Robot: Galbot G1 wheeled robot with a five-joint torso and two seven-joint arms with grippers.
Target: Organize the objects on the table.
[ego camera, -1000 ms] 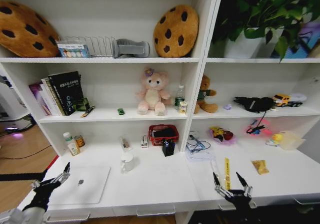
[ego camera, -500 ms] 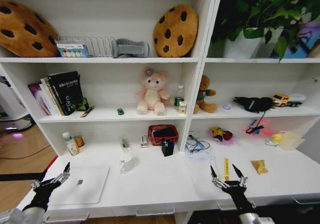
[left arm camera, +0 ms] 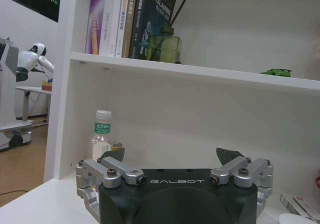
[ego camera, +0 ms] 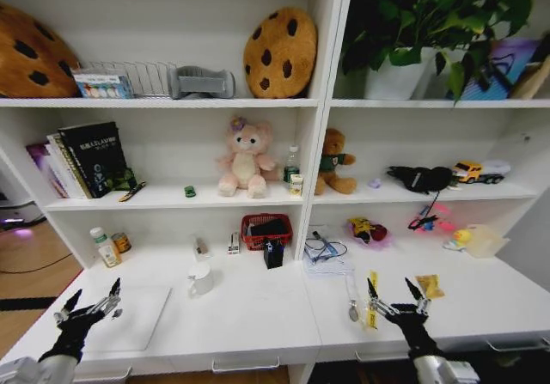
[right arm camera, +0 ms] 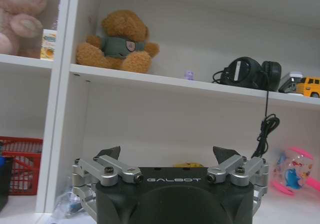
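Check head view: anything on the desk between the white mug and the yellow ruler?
A spoon lies between the white mug and the yellow ruler, in the head view; a black box stands farther back.

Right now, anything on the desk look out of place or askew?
Nothing spilled or broken. The yellow ruler lies at the desk's front edge beside a spoon, near the open right gripper. The mug stands upright beside the laptop.

Silver laptop [ego camera: 129,317] partly hidden behind left tool [ego camera: 89,298].
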